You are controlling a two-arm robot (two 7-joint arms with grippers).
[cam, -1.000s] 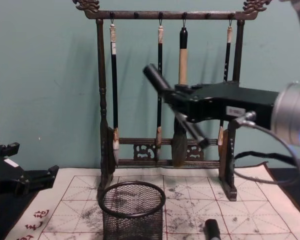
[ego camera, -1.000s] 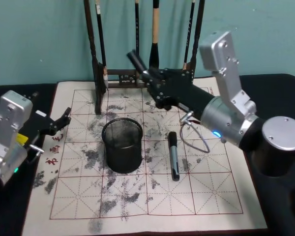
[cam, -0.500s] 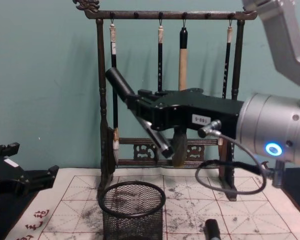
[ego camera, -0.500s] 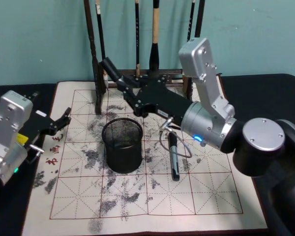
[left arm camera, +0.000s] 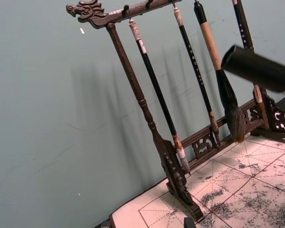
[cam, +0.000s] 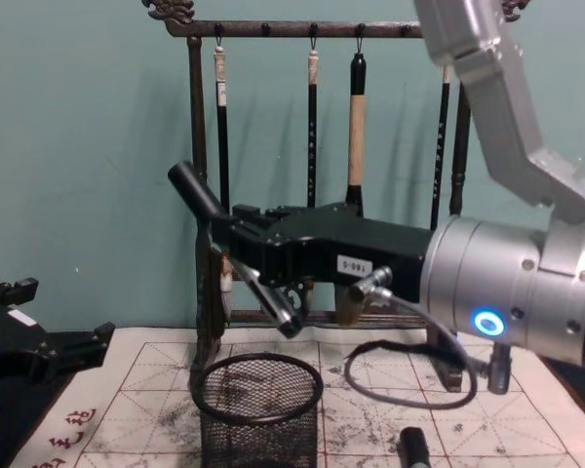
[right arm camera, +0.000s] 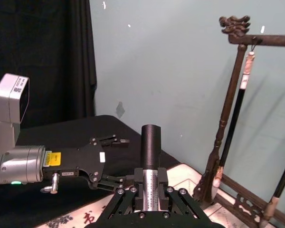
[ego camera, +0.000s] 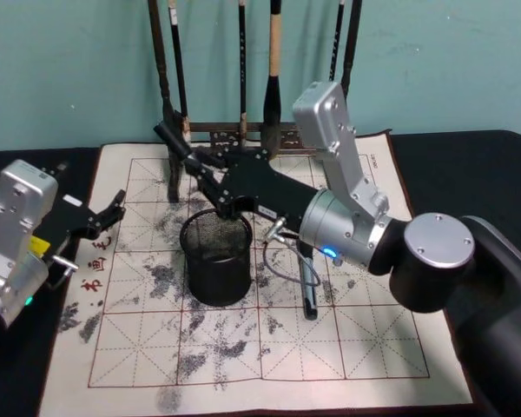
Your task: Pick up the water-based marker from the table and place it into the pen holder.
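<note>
My right gripper [ego camera: 210,184] is shut on a water-based marker [ego camera: 175,146] with a black cap and a silvery barrel. It holds the marker tilted, cap end up and toward the left. In the chest view the marker [cam: 199,191] hangs just above the rim of the pen holder [cam: 258,414], its lower tip over the cup's right half. The pen holder [ego camera: 215,261] is a round black mesh cup on the mat. In the right wrist view the marker [right arm camera: 151,152] stands between the fingers [right arm camera: 162,183]. A second marker [ego camera: 307,287] lies on the mat to the cup's right.
A dark wooden brush rack [cam: 199,195] with several hanging brushes stands right behind the cup. My left gripper [ego camera: 104,217] rests open at the mat's left edge. A grey cable [cam: 400,366] loops under the right wrist. The calligraphy mat [ego camera: 243,347] is ink-stained.
My right arm has swung left and lower with the marker, from in front of the rack's middle to above the pen holder. The left arm has not moved.
</note>
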